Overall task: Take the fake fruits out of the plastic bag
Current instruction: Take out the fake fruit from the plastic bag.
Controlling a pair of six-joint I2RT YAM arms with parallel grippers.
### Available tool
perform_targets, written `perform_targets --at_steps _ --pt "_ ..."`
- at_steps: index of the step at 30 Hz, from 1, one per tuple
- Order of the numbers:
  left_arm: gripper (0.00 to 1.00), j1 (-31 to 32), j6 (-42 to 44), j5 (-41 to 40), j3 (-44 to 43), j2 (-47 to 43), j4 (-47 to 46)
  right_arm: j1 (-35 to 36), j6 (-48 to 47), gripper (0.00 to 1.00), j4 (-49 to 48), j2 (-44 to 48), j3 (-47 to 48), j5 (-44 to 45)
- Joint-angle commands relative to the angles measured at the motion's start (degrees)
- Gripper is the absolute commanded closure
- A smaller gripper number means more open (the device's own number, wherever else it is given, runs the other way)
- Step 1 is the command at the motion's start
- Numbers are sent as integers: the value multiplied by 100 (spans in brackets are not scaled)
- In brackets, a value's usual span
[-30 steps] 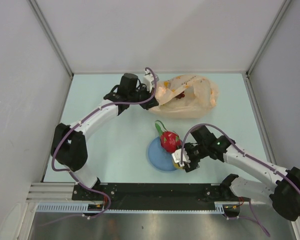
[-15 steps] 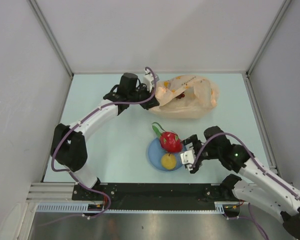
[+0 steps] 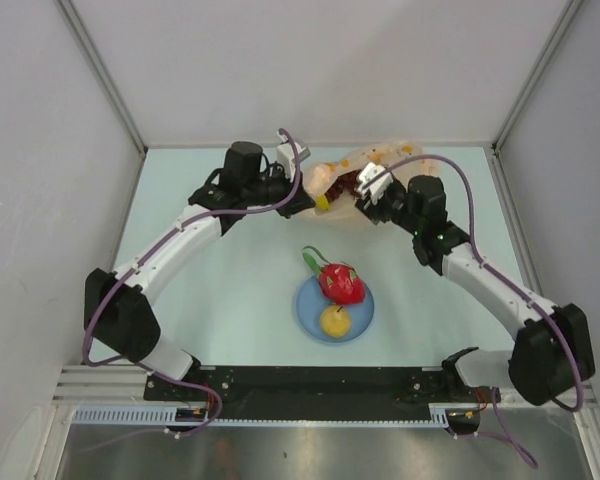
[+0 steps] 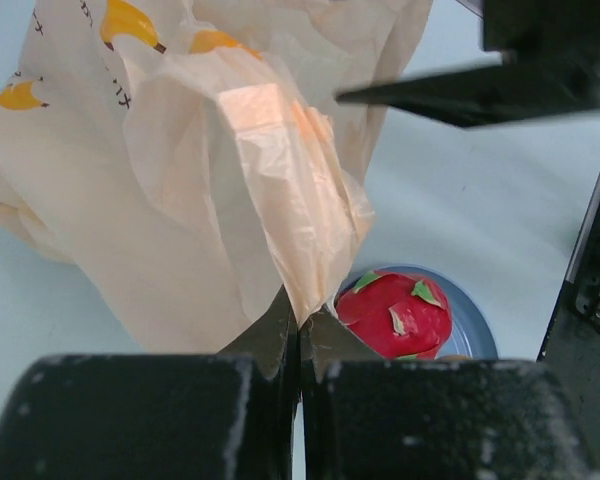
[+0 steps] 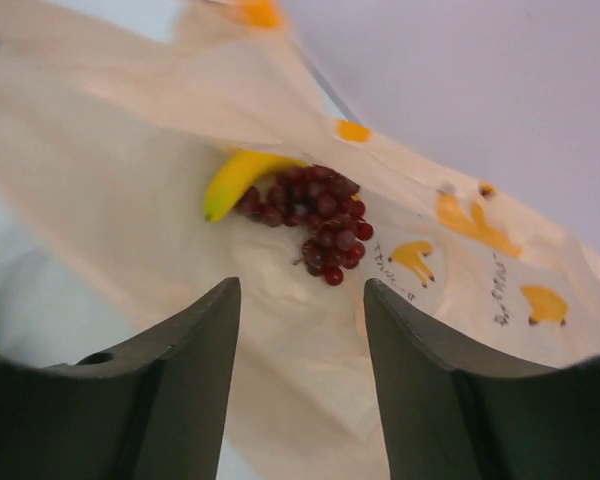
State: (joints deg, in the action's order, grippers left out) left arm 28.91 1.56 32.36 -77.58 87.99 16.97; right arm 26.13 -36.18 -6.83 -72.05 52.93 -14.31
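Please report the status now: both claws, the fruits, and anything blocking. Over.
Left claw shut on plastic bag edge. Right claw open at bag mouth. Banana, grape bunch inside bag; dragon fruit, yellow fruit on blue plate. Nothing blocking.

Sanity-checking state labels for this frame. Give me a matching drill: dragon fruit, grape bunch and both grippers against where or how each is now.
Things:
1. dragon fruit
2. grape bunch
3. left gripper
4. right gripper

States:
A. open, facing the bag's mouth
B. on the blue plate
C. in the plastic bag, beside the banana
D. shut on the bag's edge

Pairs: 1-B, 2-C, 3-D, 4-A
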Motion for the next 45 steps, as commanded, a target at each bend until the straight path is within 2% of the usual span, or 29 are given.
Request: perform_targets --at_steps 1,3,4,6,7,11,14,17,21,28,33,37,39,41,45 --pt "100 10 151 157 164 -273 201 -283 1280 49 -811 -484 587 279" --pt "100 10 117 157 295 -291 140 -293 1368 52 -671 -625 596 235" --pt "100 10 81 157 322 -299 114 -275 1534 57 -357 -748 596 227" --pt "100 10 64 104 366 -299 96 -223 1675 61 83 -924 596 218" --pt "100 10 55 60 384 -291 87 -144 1754 67 599 -1064 596 174" --pt "100 10 -51 -159 524 -370 17 58 1965 71 1552 -1241 518 -46" --pt "100 10 -278 -492 735 -475 -71 -20 2247 68 1466 -1267 350 -99" --pt "100 36 -534 -1038 999 -668 -28 -239 2528 62 983 -1417 376 -81" --pt "100 168 -657 -1512 1271 -1072 -9 -398 2932 46 324 -1768 604 -90" --pt "100 264 -1061 -2443 1896 -1706 -817 -249 3258 46 349 -2751 1465 -591" --pt "100 273 -1079 -2375 1913 -1636 -932 -187 3792 45 358 -3577 2194 -723" --pt "99 300 -1219 -2085 1931 -1504 -1073 -82 4224 32 349 -4123 2739 -688" --pt "99 317 -1255 -2041 1948 -1486 -1117 58 4312 29 463 -4429 2942 -320" --pt "99 326 -1255 -1936 1940 -1442 -1126 120 4356 29 656 -4642 3276 101" --pt "100 335 -1281 -1839 1922 -1363 -1152 147 4567 31 859 -5046 3610 261"
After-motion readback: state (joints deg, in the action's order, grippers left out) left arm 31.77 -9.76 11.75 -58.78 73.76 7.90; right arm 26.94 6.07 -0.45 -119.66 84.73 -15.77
